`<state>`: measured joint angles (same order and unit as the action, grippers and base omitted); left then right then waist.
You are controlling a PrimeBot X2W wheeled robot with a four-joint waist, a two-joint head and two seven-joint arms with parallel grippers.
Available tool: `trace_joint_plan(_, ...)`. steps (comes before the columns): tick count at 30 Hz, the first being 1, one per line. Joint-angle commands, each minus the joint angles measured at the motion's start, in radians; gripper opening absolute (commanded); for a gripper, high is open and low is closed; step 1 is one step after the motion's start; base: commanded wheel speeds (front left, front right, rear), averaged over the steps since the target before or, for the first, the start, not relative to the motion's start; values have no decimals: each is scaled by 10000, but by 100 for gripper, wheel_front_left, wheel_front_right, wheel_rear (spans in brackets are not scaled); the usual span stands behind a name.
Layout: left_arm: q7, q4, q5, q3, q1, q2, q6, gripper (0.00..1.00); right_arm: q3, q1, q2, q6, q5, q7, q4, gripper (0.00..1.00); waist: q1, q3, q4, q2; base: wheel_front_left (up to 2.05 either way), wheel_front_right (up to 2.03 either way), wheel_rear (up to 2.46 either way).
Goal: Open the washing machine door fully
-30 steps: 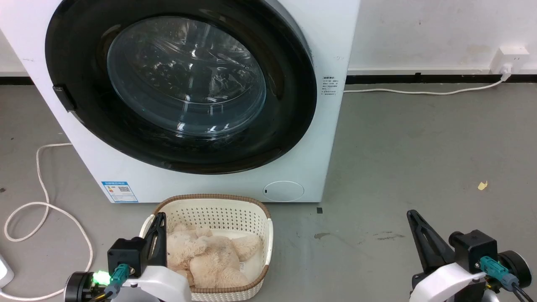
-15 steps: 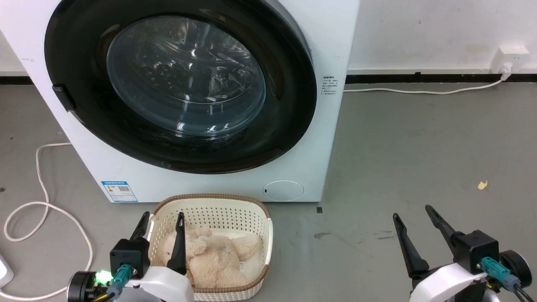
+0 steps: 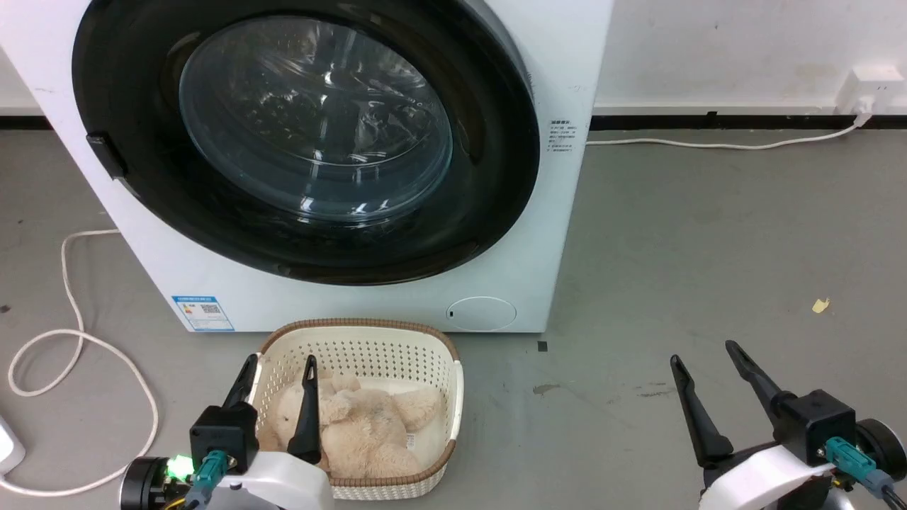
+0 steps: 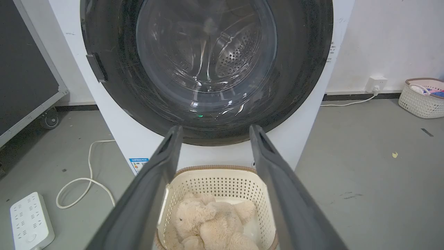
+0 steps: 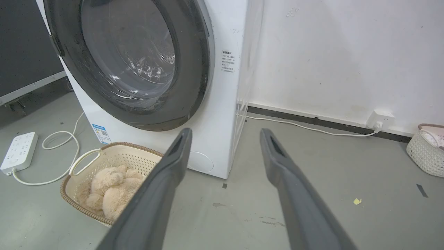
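Looking at the very first step here, the reach, with nothing touched yet. Got the washing machine door [image 3: 305,134] shut against the front of the washing machine [image 3: 567,57], straight ahead, just behind the basket [image 3: 453,382] with the plush toy [image 3: 368,432]. Holding the left tool [image 3: 280,360] spread wide, low by that basket, and the right tool [image 3: 702,352] spread wide over bare floor, both gripping nothing. Next up, probably: lift one, hook the door's edge, swing it right out. Betting on the black tab [image 3: 106,156] at the left rim as the catch. Can't see the door's top in the head view, can't spot a hinge anywhere.
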<state>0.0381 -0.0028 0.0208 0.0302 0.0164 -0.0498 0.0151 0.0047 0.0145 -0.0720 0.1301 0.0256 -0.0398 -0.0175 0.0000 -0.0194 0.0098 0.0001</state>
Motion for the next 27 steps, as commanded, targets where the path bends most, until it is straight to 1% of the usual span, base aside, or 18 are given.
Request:
trace_joint_plan(1, 120, -50, 57, 73, -8, -2, 64, 100, 23, 56, -128, 1, 122, -102, -98, 100, 0, -51, 36, -1, 0, 0, 0)
trace_joint_plan(8, 266, -121, 128, 274, -122, -3, 198, 100, 88, -68, -466, 1, 312, -249, -226, 100, 0, -306, 216, -1, 0, 0, 0)
trace_joint_plan(9, 287, -129, 138, 305, -145, -3, 217, 100, 96, -100, -526, 2, 350, -270, -246, 93, 0, -350, 249, -1, 0, 0, 0)
trace_joint_plan(11, 328, -148, 159, 360, -189, -3, 263, 100, 112, -181, -648, 2, 440, -311, -291, 2, 0, -435, 315, -1, 0, 0, 0)
trace_joint_plan(12, 349, -161, 170, 389, -213, -3, 289, 100, 114, -227, -715, 2, 491, -332, -317, 0, 0, -481, 353, -1, 0, 0, 0)
trace_joint_plan(22, 558, -344, 300, 799, -493, -3, 571, 100, 187, -920, -1638, 2, 1307, -505, -495, 0, 0, -1071, 754, -1, 0, 0, 0)
trace_joint_plan(23, 621, -389, 357, 939, -581, -3, 684, 100, 176, -1252, -1875, 2, 1708, -453, -548, 0, 0, -1261, 870, -1, 0, 0, 0)
trace_joint_plan(27, 704, -439, 412, 1114, -695, -3, 811, 100, 96, -1818, -2067, 2, 2399, -289, -561, 0, 0, -1512, 1026, -1, 0, 0, 0)
